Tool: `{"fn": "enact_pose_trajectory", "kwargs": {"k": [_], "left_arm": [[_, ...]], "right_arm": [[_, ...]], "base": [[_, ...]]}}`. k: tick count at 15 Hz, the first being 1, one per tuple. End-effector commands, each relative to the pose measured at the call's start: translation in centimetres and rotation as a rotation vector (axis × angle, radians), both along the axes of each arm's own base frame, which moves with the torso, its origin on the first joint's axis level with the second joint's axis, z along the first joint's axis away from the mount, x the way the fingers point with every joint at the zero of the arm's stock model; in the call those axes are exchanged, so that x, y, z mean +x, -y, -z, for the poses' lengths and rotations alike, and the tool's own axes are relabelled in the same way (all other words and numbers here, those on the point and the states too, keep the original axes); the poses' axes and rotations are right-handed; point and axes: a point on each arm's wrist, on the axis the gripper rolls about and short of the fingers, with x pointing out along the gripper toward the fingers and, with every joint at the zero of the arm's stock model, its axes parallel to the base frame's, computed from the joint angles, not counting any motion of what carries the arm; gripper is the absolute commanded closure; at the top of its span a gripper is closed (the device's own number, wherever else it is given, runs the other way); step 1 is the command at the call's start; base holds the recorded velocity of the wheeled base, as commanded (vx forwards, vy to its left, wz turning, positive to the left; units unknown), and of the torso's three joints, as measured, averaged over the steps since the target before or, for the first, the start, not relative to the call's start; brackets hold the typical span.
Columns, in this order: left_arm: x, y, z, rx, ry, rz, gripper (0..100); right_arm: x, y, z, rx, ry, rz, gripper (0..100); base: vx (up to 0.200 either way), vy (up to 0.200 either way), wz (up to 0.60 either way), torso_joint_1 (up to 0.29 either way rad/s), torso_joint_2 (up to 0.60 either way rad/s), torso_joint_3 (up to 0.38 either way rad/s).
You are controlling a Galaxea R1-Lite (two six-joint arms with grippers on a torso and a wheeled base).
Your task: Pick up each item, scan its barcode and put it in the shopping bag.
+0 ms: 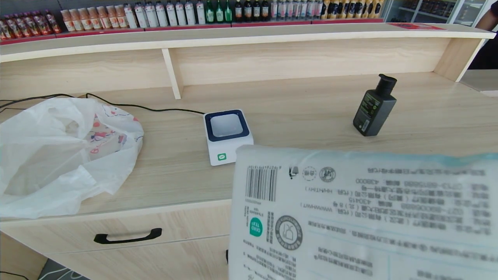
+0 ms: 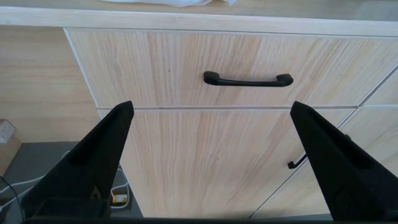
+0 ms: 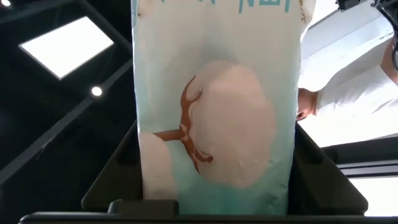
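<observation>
- Right gripper [image 3: 214, 162] clamps the pale printed soft-plastic packet [image 1: 362, 217], barcode [image 1: 261, 182] facing the head camera, presumably ready for the white square scanner [image 1: 227, 136].
- Left gripper [image 2: 211, 137] gapes wide, empty, facing wooden drawer fronts [image 2: 186, 68].

A pale wooden counter [image 1: 311, 116] with a black-handled drawer [image 1: 128, 236] fronts a long shelf of bottled drinks [image 1: 194, 13], under a bright ceiling panel [image 3: 65, 46].

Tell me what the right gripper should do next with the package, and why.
Probably turn the package so its barcode faces down and carry it over the scanner: the right gripper holds it with the barcode facing the head camera, not the scanner window.
</observation>
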Motion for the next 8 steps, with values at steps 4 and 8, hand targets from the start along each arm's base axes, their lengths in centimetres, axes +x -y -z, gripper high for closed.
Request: {"fn": "enact_pose_trajectory", "kwargs": {"k": [4,8], "left_arm": [[0.0,0.0,-0.01,0.0,0.001,0.0,0],[0.0,0.0,0.02,0.0,-0.002,-0.002,0]], "right_arm": [[-0.52,0.33,1.03,0.009,0.008,-0.01,100],[-0.63,0.48,0.98,0.022,0.019,-0.009,100]], "base": [[0.0,0.0,0.0,0.0,0.0,0.0],[0.0,0.0,0.0,0.0,0.0,0.0]]}}
